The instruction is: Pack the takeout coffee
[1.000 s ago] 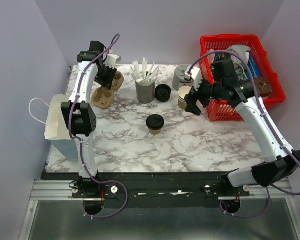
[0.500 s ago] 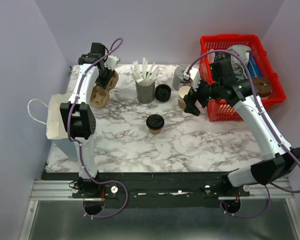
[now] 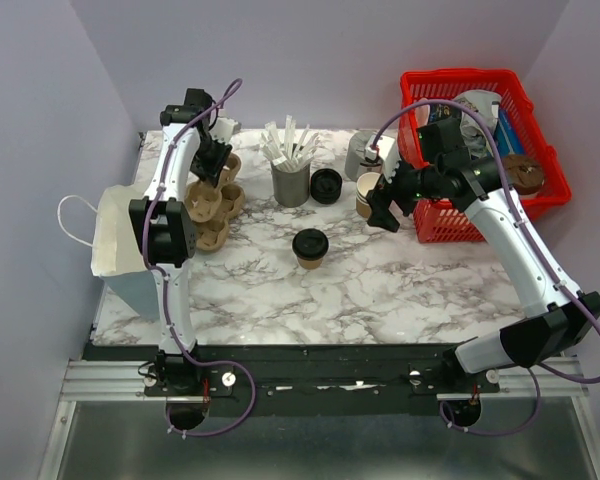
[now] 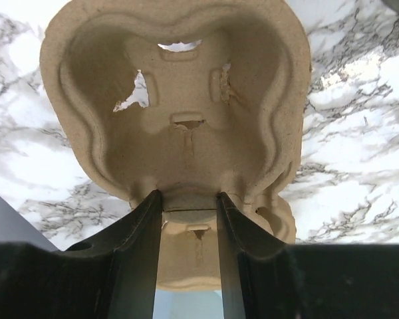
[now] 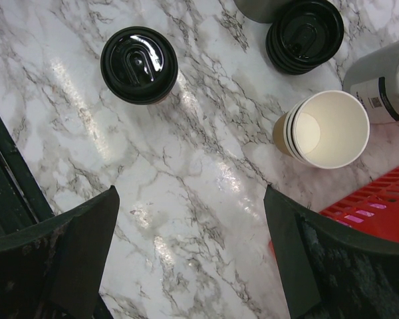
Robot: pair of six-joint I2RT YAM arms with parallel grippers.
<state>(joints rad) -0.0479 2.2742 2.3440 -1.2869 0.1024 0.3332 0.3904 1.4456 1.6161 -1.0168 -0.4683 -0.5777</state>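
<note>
The takeout coffee (image 3: pixel 309 246), a tan paper cup under a black lid (image 5: pixel 139 64), stands in the middle of the marble table. At the back left my left gripper (image 3: pixel 214 160) is shut on the middle of a moulded brown pulp cup carrier (image 3: pixel 208 207). The left wrist view shows both fingers pinching the carrier's narrow middle, with one hollow cell beyond them and another on the near side. My right gripper (image 3: pixel 382 210) hovers open right of the coffee, with nothing but bare marble between its fingers (image 5: pixel 191 196).
A white paper bag (image 3: pixel 120 250) stands at the left table edge. Behind the coffee are a grey holder of stirrers (image 3: pixel 291 170), a stack of black lids (image 3: pixel 326 185), a stack of lidless cups (image 3: pixel 369 193) and a grey canister (image 3: pixel 360 152). A red basket (image 3: pixel 480 85) sits at the back right.
My left gripper has swung the cup carrier round, so it now hangs further toward the near side beside the bag. The right arm has barely moved.
</note>
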